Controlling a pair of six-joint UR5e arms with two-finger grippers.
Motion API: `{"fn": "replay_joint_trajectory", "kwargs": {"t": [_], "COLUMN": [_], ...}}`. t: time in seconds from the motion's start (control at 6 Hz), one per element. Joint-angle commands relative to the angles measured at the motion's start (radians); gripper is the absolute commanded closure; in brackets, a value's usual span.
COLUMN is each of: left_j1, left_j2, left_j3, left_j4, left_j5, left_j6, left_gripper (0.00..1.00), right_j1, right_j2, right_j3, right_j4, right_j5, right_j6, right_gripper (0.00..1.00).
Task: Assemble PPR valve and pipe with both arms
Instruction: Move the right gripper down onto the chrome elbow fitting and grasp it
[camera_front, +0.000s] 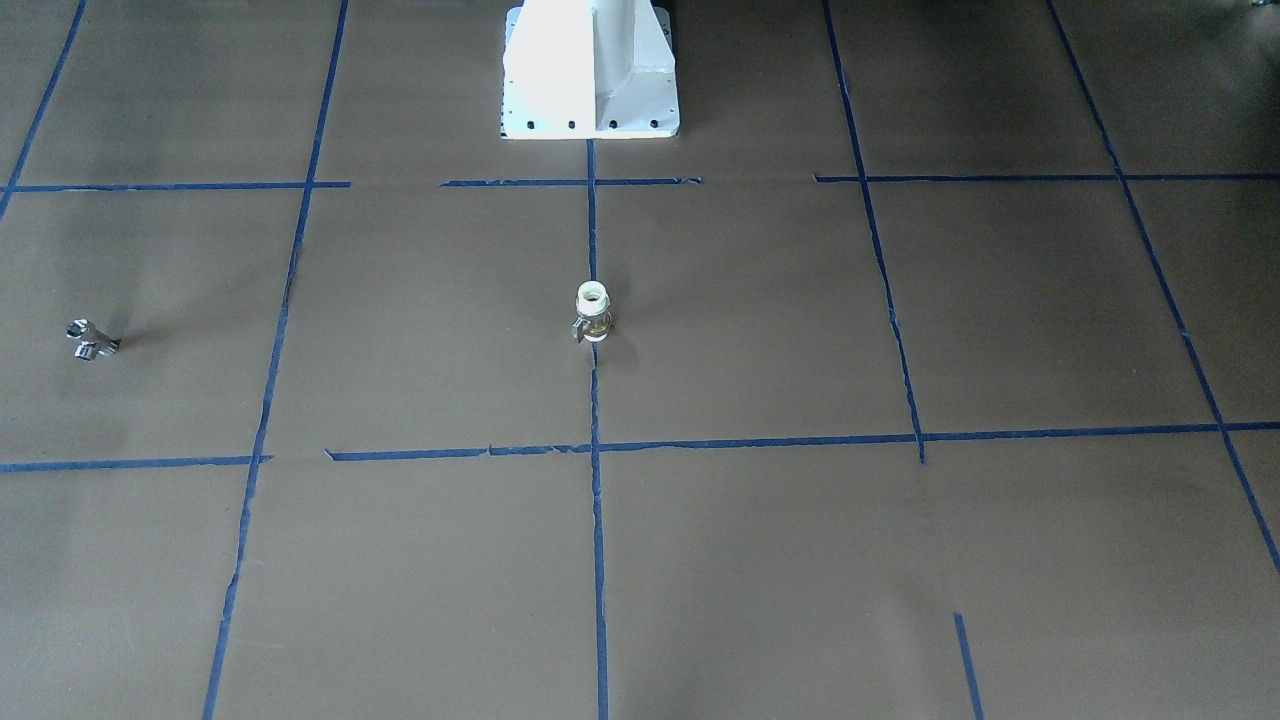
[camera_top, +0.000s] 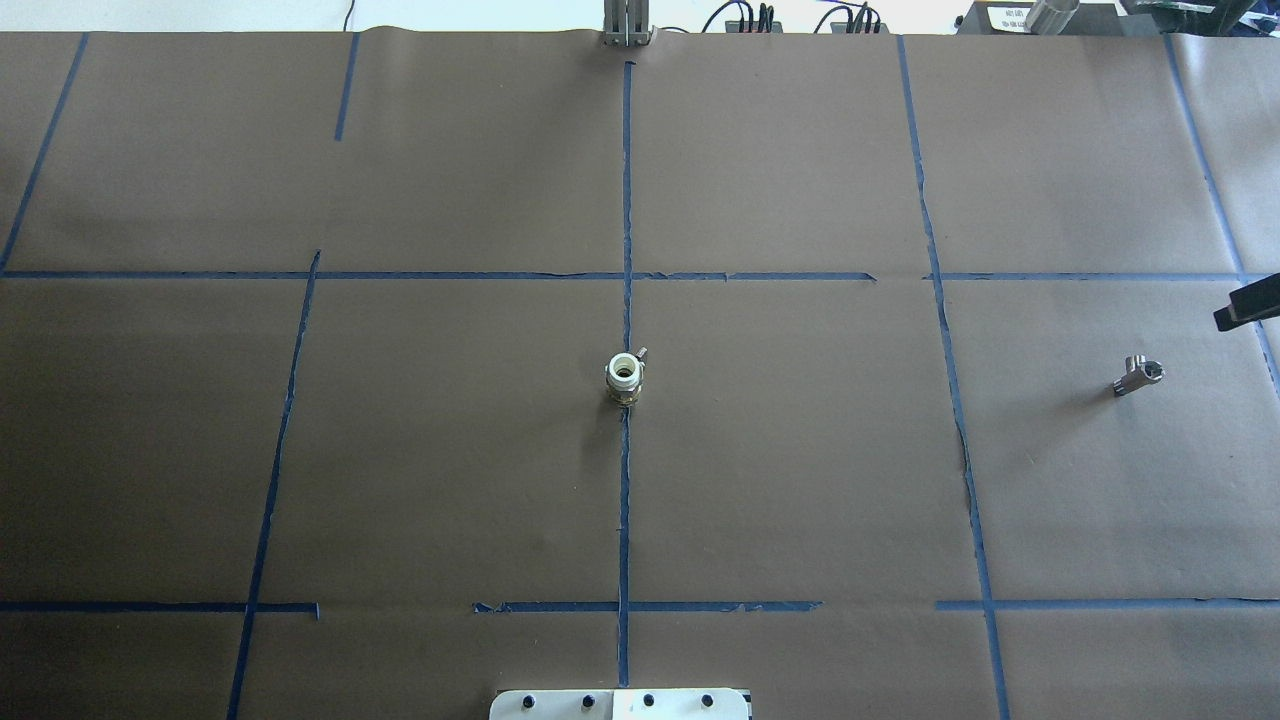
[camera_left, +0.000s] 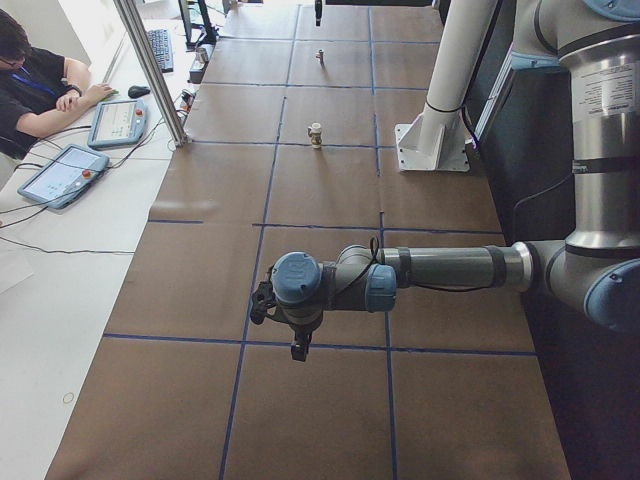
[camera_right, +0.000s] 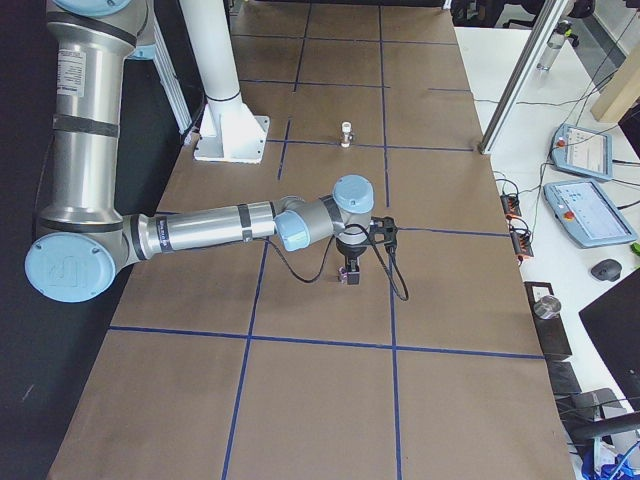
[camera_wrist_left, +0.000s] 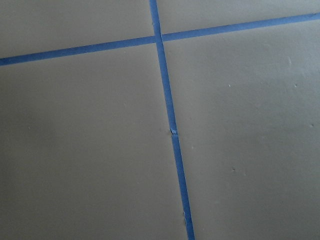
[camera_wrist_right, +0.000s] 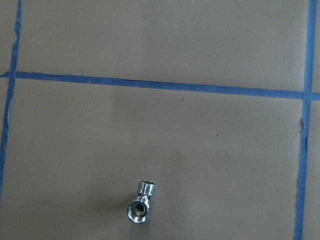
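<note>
PPR valve: stands upright on the table, far out to the robot's right of the white pedestal, apart from everything else. Right wrist view: one threaded port points sideways, one open port faces the camera.

Pipe: stands upright straight out in front of the pedestal, on the centre tape line. White open end up, small stub at its side. Well apart from the valve.

Surface: brown paper covers the whole table, gridded with blue tape. Tape is torn and gapped in places. One tape line crosses the paper between pipe and valve.

Room: a white desk runs along the table edge opposite the pedestal. An operator in a black shirt sits there. Teach pendants and a keyboard lie on it. An aluminium post rises at the table edge.

Left arm: forearm level, reaching over the table to the robot's left of the pedestal. Left gripper points down above the paper; wrist view shows only paper and a tape crossing. Whether its jaws are apart or together, cannot tell.

Right arm: stretched out on the pedestal's other side. Right gripper points down, near the valve. Jaw state likewise cannot be told.
</note>
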Motion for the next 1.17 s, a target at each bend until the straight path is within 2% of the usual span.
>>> {"fn": "replay_joint_trajectory", "kwargs": {"t": [0.0, 0.17, 0.5, 1.0], "left_j1": [0.000, 0.000, 0.000, 0.000], "left_j2": [0.000, 0.001, 0.000, 0.001], "left_j3": [-0.001, -0.001, 0.001, 0.001], "left_j4": [-0.001, -0.001, 0.000, -0.001], "left_j5": [-0.001, -0.001, -0.001, -0.001], "left_j6": [-0.001, -0.001, -0.001, -0.001], "left_gripper": [0.00, 0.00, 0.00, 0.00], "right_j1": [-0.109, -0.144, -0.197, -0.212], "right_j2": [-0.019, -0.017, -0.007, -0.005], "right_j3": [-0.067, -0.117, -0.116, -0.118], "right_j4": [0.166, 0.255, 0.268, 0.266], "right_j5": [-0.098, -0.103, -0.118, -0.132], "right_j6": [0.087, 0.145, 0.187, 0.184], "right_gripper": [0.00, 0.00, 0.00, 0.01]}}
